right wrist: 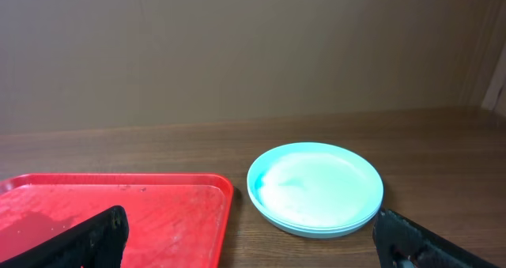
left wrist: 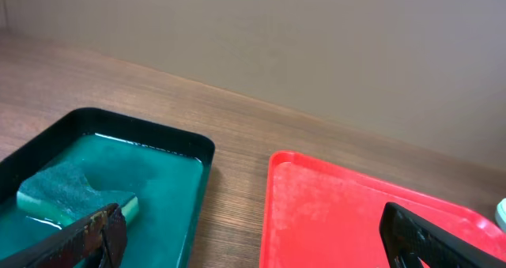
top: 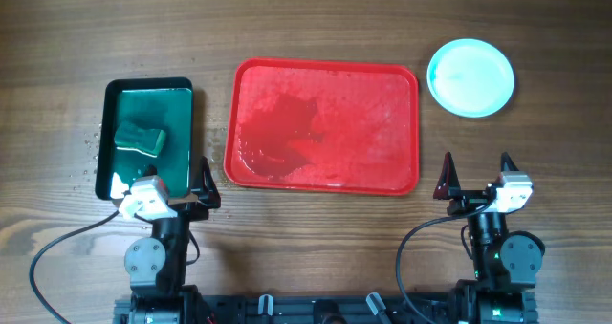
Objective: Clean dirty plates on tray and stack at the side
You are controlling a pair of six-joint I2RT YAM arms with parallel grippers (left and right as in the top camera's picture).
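- At two o'clock on the counter, the plates (top: 469, 76) sat stacked, just beside the bare tray (top: 325, 123).
- Both the left hand (top: 159, 176) and right hand (top: 476, 166) stood apart, empty; the task looked finished, so only parking remained.

I can read no writing, label, brand or number anywhere here: not on the red tray (top: 373, 104), the stacked plates (top: 470, 77) or the green tray (top: 149, 82)

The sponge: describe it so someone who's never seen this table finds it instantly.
Find the large red tray mid-table. Just left of it sits a smaller dark green tray of teal liquid. The sponge is the lone green block lying in it.
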